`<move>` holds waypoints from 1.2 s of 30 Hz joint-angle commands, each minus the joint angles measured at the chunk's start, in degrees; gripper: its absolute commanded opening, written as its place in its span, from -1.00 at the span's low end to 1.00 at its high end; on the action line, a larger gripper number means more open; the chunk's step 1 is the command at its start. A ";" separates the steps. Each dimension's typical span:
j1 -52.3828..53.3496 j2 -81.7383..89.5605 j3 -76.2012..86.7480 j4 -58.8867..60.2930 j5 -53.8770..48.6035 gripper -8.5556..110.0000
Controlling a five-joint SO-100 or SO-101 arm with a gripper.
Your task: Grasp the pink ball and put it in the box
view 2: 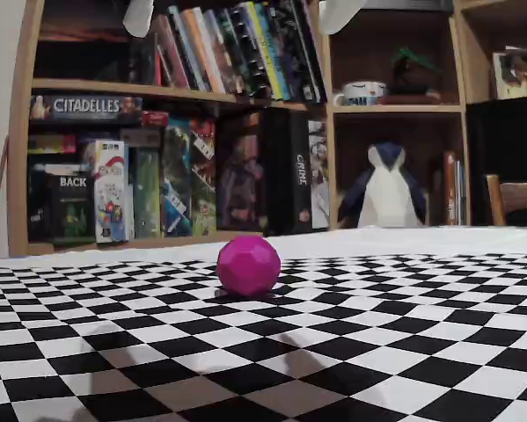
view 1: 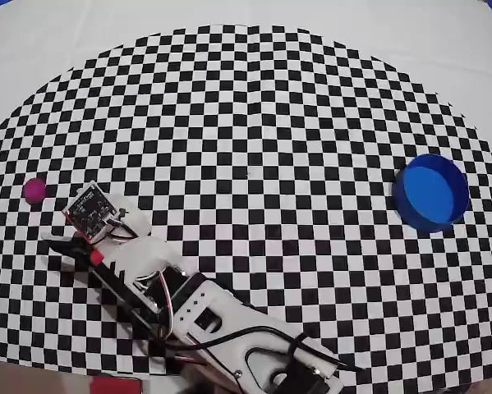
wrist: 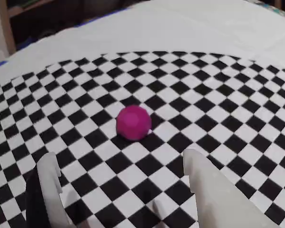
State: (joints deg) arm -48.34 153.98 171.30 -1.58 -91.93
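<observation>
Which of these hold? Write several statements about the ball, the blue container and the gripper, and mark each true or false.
1. The pink ball rests on the checkered cloth, outside the box. True.
2. The gripper is shut on the ball. False: in the wrist view its fingers stand apart and the ball lies ahead of them, untouched.
3. In the overhead view the box sits at the right side and the ball at the far left. True.
4. The box holds a second ball. False: its inside shows only blue.
</observation>
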 commanded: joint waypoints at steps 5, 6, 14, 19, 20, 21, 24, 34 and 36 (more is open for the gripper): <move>0.70 -6.50 -6.77 -0.88 0.09 -0.34; 0.88 -7.65 -7.47 -0.97 0.09 -0.34; 1.67 -13.27 -10.99 -0.97 0.09 -0.34; 2.11 -16.79 -13.27 -0.97 0.09 -0.34; 2.20 -17.75 -13.97 -1.05 0.09 -0.34; 2.20 -18.72 -14.50 -1.05 0.09 -0.34; 2.55 -21.53 -15.73 -2.81 0.09 -0.34; 3.16 -30.94 -21.97 -2.90 0.09 -0.34; 3.16 -32.34 -23.03 -2.90 0.09 -0.34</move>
State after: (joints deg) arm -45.35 122.34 151.61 -3.52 -91.93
